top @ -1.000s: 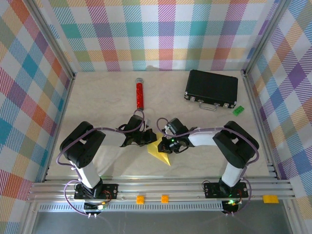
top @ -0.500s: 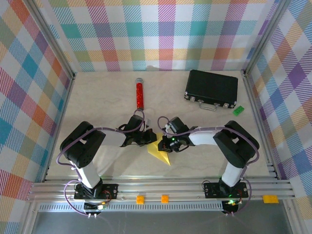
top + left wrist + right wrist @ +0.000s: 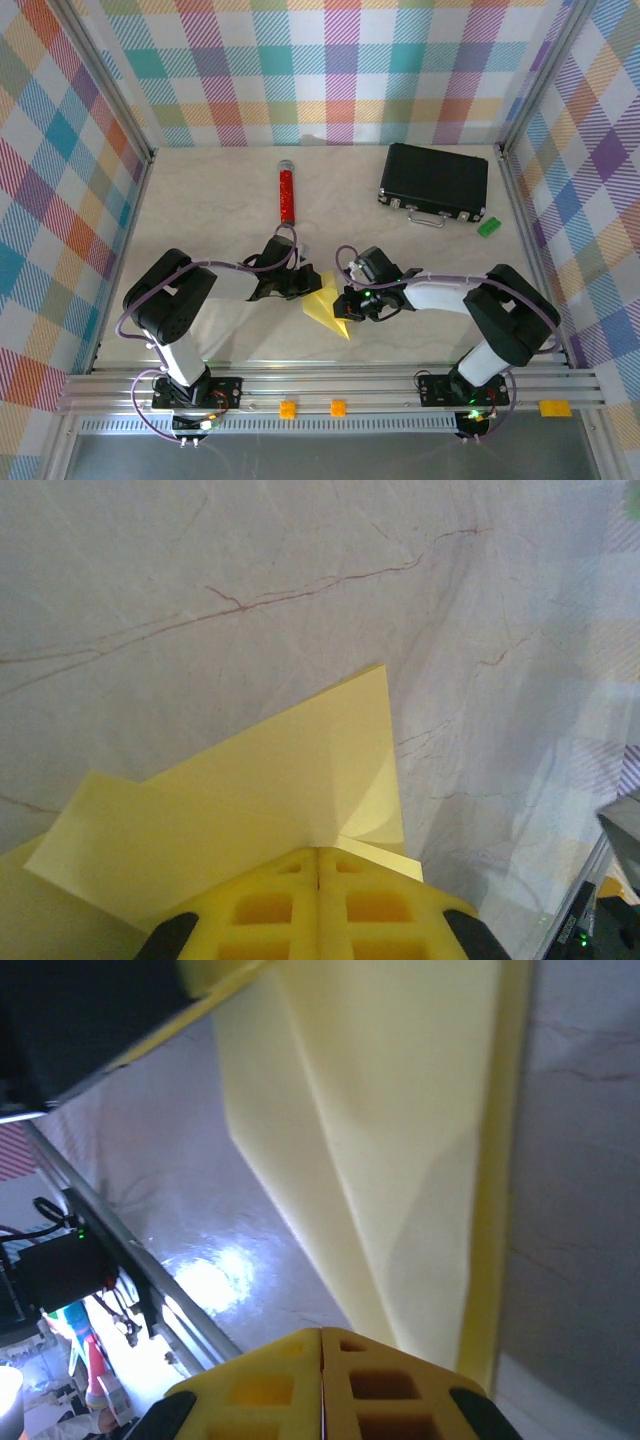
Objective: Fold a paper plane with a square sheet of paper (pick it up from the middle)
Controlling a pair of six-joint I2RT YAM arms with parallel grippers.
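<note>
Item count on the counter (image 3: 220, 200): one yellow paper sheet (image 3: 330, 312), one red cylinder (image 3: 287, 194), one black case (image 3: 435, 180), one green block (image 3: 488, 227). Grippers: two, the left gripper (image 3: 312, 288) and the right gripper (image 3: 343, 312).

Red cylinder (image 3: 287, 194), black case (image 3: 435, 178), green block (image 3: 488, 227)

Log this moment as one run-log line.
stage: mid-fold | yellow paper: creased, between both grippers | left gripper: shut, at paper's fold | right gripper: shut, beside paper's edge
</note>
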